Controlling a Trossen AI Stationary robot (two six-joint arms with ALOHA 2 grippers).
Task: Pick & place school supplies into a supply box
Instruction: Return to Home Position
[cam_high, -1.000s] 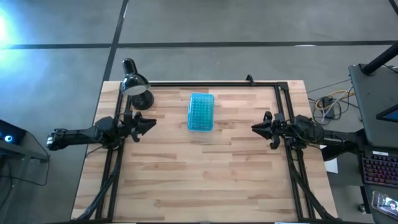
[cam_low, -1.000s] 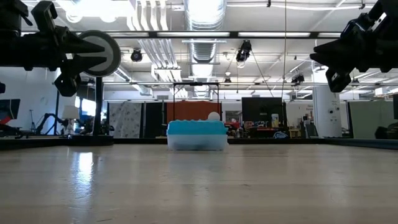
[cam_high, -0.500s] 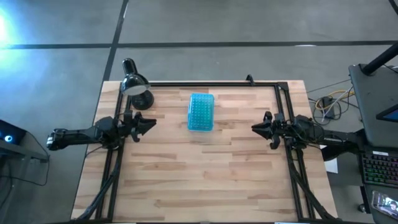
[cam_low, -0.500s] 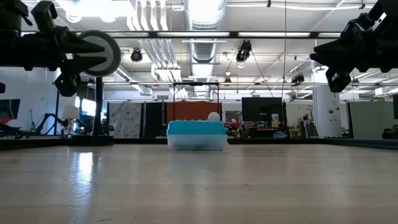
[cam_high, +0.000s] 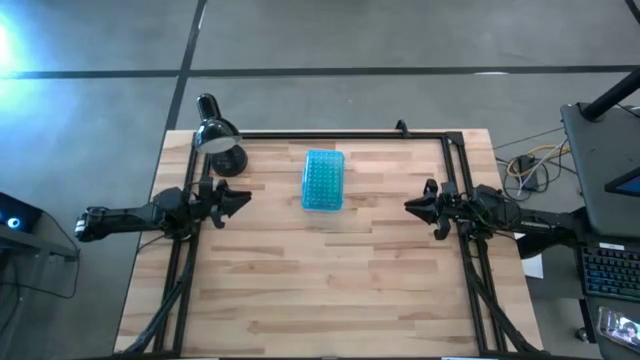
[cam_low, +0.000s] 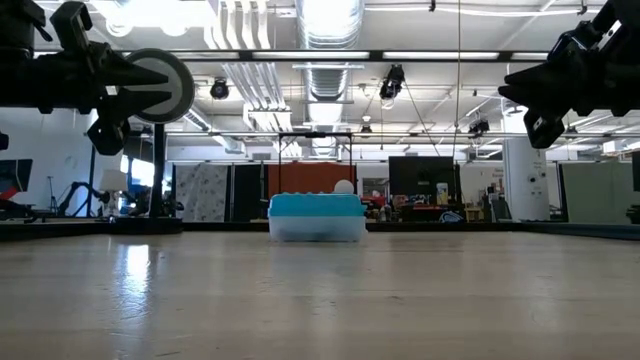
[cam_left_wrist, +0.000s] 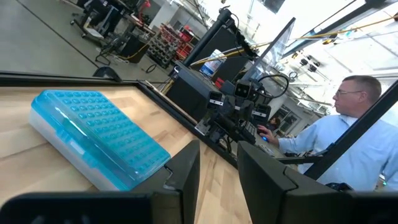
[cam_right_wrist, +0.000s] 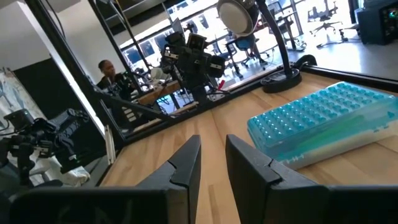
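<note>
**Q:** So where was the supply box (cam_high: 323, 180) spotted in the overhead shot?

**A:** It was seen in the upper middle of the frame, laid flat on the wooden surface (cam_high: 330, 290) with the teal lid shut. In the table-level shot it was sat dead centre, resting on the surface, with the clear base showing under the lid.

**Q:** And the arms?

**A:** The left tool (cam_high: 240, 198) was parked at the middle left of the overhead frame, over the surface's left edge and pointed inward. Its fingers were seen a little apart in the wrist shot, with nothing held between them. The right tool (cam_high: 412, 205) was mirrored at the middle right, also slightly parted and empty. Both were kept well apart from the box and raised off the surface.

**Q:** Anything else?

**A:** A black desk lamp (cam_high: 222, 140) was stood at the upper left corner of the surface, near the box but not touching. A person (cam_left_wrist: 348, 143) in a light blue shirt was caught beyond the surface.
</note>
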